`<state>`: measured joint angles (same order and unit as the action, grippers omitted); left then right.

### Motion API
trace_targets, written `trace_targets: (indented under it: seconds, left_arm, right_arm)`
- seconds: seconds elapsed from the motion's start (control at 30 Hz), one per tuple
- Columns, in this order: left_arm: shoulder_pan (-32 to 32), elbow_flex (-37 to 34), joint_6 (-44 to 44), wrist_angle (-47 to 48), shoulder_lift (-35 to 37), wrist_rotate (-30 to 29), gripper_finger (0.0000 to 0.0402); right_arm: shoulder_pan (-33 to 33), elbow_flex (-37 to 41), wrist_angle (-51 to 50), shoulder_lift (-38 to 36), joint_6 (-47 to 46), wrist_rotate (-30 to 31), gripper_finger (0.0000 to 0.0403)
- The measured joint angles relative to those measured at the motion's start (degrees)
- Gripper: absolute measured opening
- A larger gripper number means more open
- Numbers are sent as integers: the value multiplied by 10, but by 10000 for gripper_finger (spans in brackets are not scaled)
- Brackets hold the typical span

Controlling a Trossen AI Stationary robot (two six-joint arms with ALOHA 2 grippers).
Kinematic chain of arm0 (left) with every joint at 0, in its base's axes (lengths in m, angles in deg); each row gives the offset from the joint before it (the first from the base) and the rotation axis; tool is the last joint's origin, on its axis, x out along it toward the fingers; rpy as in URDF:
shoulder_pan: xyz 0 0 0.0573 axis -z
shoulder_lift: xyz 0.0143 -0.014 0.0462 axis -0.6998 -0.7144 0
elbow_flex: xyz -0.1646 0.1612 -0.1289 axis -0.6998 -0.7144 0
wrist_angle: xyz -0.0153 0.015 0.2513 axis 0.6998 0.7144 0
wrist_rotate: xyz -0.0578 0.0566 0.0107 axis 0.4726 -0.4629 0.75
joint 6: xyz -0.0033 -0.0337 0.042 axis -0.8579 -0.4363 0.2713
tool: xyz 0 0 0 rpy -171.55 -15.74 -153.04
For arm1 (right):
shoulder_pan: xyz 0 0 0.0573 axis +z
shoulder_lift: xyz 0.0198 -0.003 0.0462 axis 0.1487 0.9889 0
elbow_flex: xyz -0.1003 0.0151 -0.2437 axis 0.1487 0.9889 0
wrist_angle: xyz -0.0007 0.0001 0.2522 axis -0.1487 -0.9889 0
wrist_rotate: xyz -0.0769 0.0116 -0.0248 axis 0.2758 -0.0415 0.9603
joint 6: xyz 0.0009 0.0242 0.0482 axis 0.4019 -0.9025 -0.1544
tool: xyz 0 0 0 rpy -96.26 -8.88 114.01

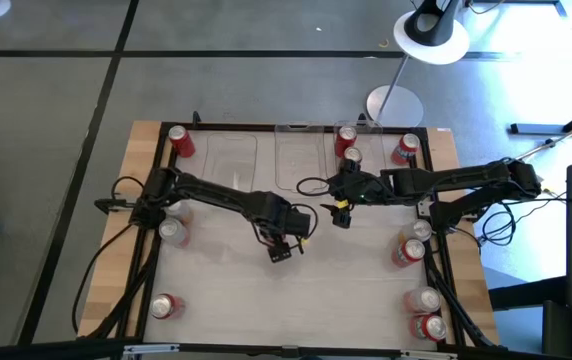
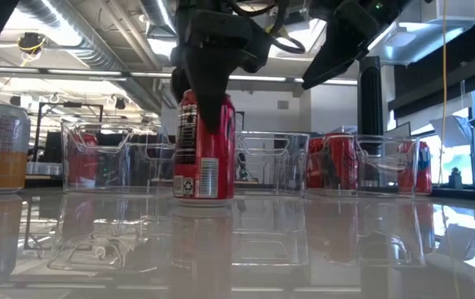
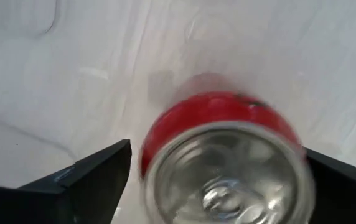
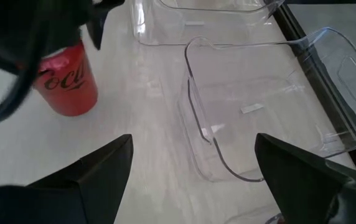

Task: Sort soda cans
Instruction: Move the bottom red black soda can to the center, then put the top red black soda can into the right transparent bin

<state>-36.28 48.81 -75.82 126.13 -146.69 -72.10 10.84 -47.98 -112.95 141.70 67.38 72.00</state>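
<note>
A red cylindrical soda can (image 2: 205, 148) stands upright mid-tabletop (image 1: 226, 280), apparently between the left claw's (image 1: 288, 243) fingers; clear rectangular plastic bins (image 1: 301, 155) lie behind it.

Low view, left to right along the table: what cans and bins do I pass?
Orange-and-silver can → left clear bin → upright red can under the left claw → middle clear bin → red cans in and beside the right clear bin.

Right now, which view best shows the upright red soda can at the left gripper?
The low view: the red soda can stands upright, full height, under the left gripper. Left wrist shows its silver top and part of its red side; right wrist a partly hidden side; high view hides it.
</note>
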Motion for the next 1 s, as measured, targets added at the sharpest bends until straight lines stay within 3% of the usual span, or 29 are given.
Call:
trace_targets:
  seconds: [0.3,0.47,0.6,0.7,0.83,1.0]
  left_arm:
    - [-2,1,-28,52,101,-28,384]
    - [-15,2,-58,78,168,-143,380]
    - [-33,-2,-129,141,220,-277,379]
    - [-72,-17,-177,179,250,-340,379]
    - [-149,-47,-190,209,264,-344,379]
    - [-271,-89,-136,214,264,-344,379]
  right_arm:
    - [-1,0,17,0,2,0,337]
    - [-1,0,24,0,10,8,337]
    - [-1,0,24,0,10,9,337]
    - [-1,0,31,0,11,9,337]
    - [-1,0,47,0,18,22,337]
    - [-1,0,59,0,32,46,337]
